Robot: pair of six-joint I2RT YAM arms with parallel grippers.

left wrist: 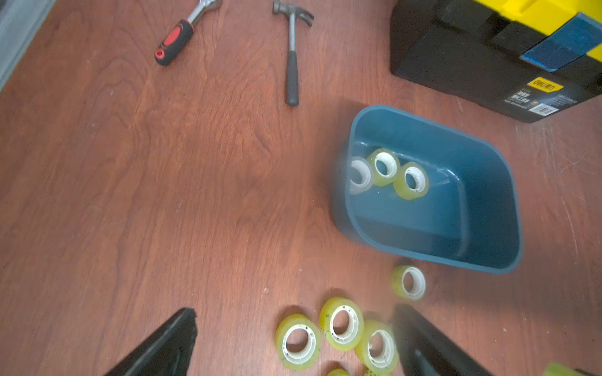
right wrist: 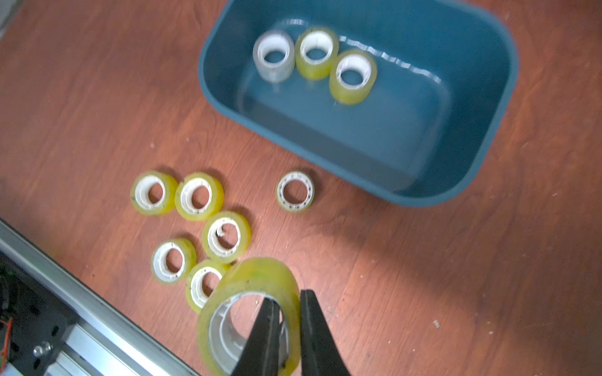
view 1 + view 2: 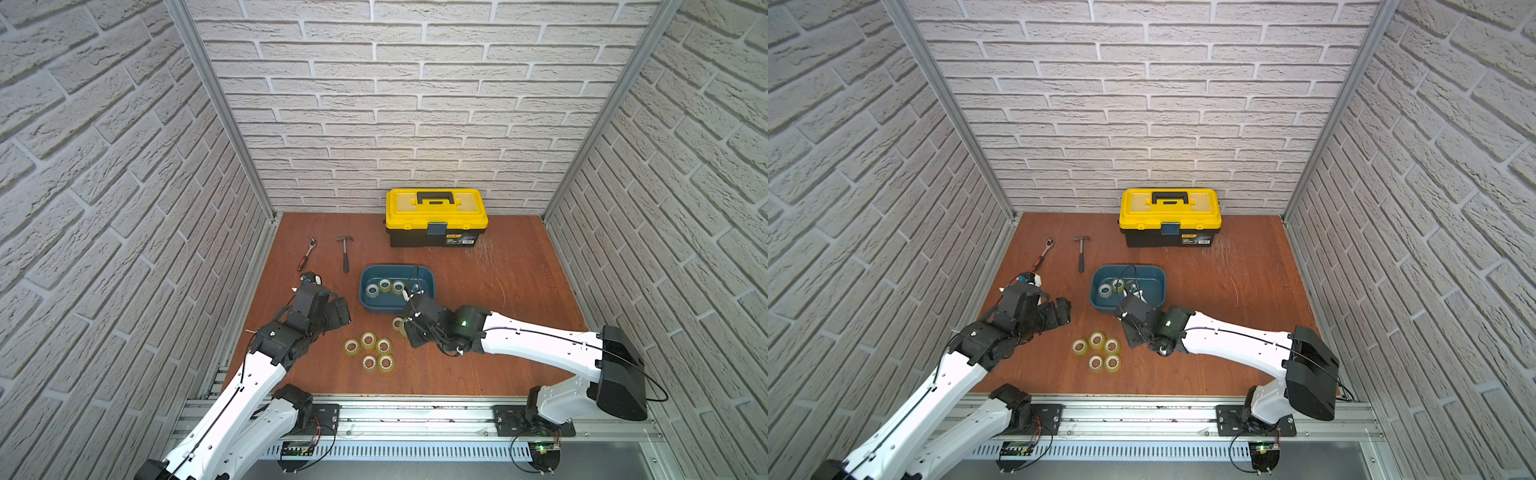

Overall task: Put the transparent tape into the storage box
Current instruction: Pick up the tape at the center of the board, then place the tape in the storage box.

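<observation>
Right jaws pinch the wall of a glossy yellowish tape roll (image 2: 260, 276) at six o'clock of the rounded teal plastic tub (image 3: 376, 306); left jaws gape empty. Three rolls (image 3: 384, 285) sit inside.

Pale brick-pattern walls (image 3: 415, 104) close three sides, joined by grey metal corner posts (image 3: 220, 104); the floor (image 3: 519, 332) is reddish-brown wood board, with a metal rail (image 3: 415, 415) along the front
</observation>
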